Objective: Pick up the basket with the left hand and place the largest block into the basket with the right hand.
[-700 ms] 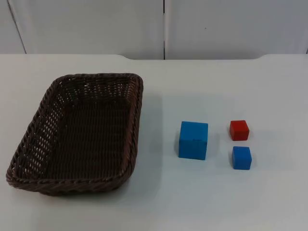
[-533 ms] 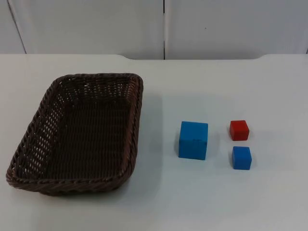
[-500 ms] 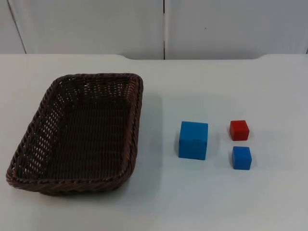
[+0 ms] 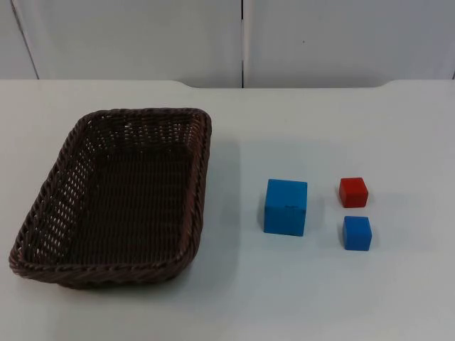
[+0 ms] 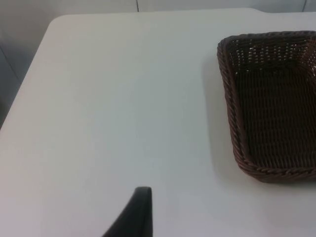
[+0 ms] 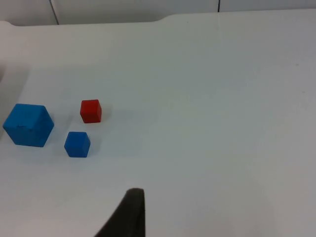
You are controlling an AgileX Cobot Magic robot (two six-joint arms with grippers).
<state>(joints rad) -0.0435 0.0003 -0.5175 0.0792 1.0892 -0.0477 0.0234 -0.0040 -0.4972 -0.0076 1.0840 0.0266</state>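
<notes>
Nothing has moved. Both grippers' openings cannot be told. Risk: right gripper (image 6: 129, 217) seizing small blue cube (image 4: 357, 233) instead of large blue cube (image 4: 286, 207); wicker basket (image 4: 114, 195) unlifted.

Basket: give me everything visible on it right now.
The basket is a dark brown woven wicker tray, rectangular with rounded corners, a braided rim and low open-weave walls that let the white table show through. It is empty and sits flat and upright on the table, long side running away from the camera, well left of the large blue block. Nothing touches it but the table; the left wrist view shows it unheld.
</notes>
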